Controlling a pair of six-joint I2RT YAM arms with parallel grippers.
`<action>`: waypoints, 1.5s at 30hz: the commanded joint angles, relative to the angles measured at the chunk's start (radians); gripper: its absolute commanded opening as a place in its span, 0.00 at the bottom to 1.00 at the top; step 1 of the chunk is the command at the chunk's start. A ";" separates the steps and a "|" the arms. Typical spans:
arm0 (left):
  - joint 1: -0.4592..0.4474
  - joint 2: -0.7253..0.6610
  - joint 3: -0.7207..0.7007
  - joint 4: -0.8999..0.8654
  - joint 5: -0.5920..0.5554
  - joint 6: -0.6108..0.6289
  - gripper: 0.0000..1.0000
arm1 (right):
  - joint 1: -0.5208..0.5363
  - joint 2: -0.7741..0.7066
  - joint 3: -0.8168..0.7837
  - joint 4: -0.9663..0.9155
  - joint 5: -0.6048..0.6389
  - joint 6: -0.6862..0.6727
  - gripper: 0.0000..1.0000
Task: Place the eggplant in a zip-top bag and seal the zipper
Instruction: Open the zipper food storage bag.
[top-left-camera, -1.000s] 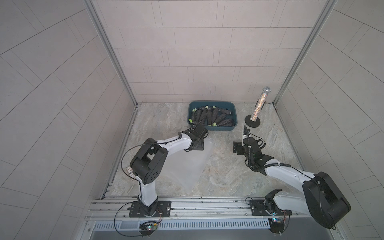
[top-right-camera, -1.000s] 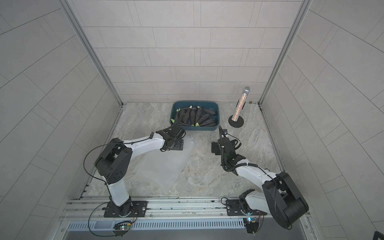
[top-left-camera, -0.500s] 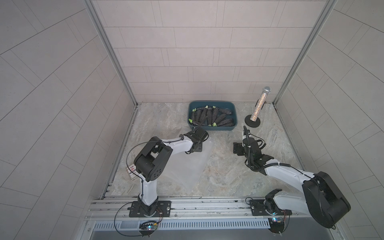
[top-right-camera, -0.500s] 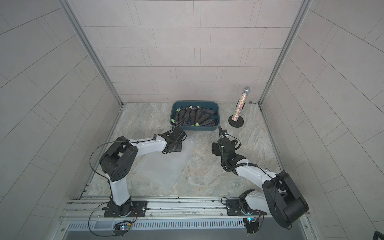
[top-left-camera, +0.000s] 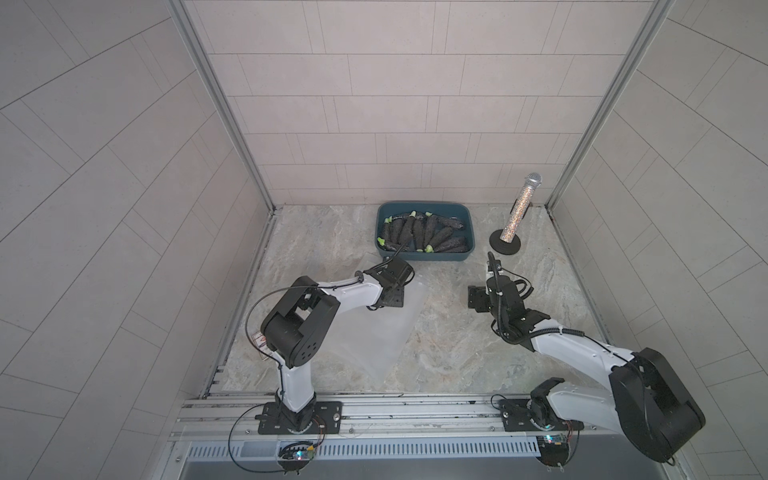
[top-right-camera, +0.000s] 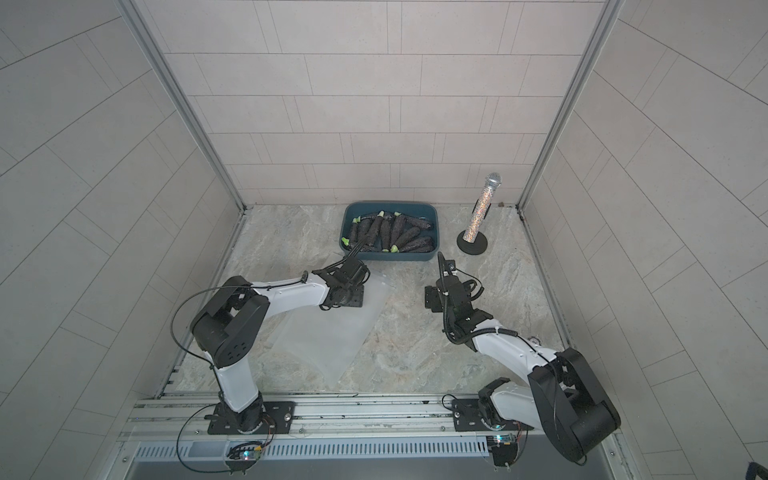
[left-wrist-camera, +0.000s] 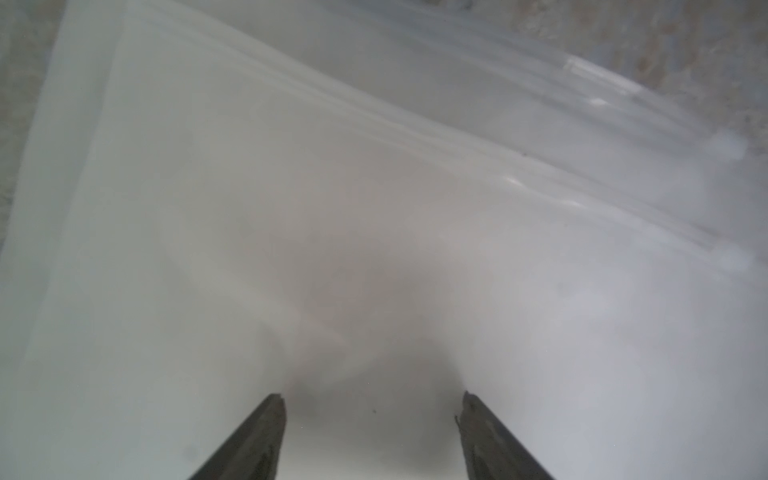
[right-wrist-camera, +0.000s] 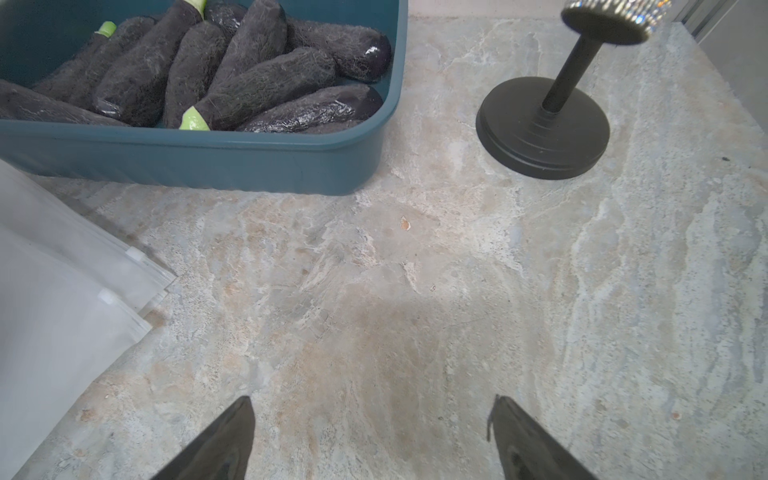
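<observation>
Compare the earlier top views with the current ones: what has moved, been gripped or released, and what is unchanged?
Both arms shifted: the left elbow swung briefly toward the middle, then back; the right elbow moved slightly outward. The left gripper stayed low over the zip-top bag, jaws apart. Nothing was visibly gripped or released. The right gripper stayed open; the eggplants, bin and microphone did not move.

Back wall (top-left-camera: 395, 104): pale grey rectangular tiles, laid in staggered rows, thin joints. Side walls (top-left-camera: 104, 187): same tile, joints running slantwise in both top views. Two aluminium corner posts (top-left-camera: 224, 112) where walls meet, rising out of sight. Floor (top-left-camera: 457, 345): marble-look slab, grey and beige veining, matte. Closer up, tan blotches and fine speckle. Aluminium rail (top-left-camera: 415, 409) along near edge; slotted grille (top-left-camera: 415, 449) below it. Light even, soft, shadows faint.
</observation>
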 joint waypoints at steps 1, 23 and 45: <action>0.007 -0.008 0.049 -0.071 -0.025 0.006 0.82 | 0.005 -0.018 0.001 -0.018 0.009 -0.001 0.90; 0.021 0.122 -0.102 0.089 0.117 -0.024 0.31 | 0.008 -0.023 0.038 -0.076 -0.030 -0.003 0.88; 0.023 -0.273 -0.155 0.170 0.180 0.148 0.00 | 0.009 -0.062 0.096 -0.167 -0.071 -0.029 0.84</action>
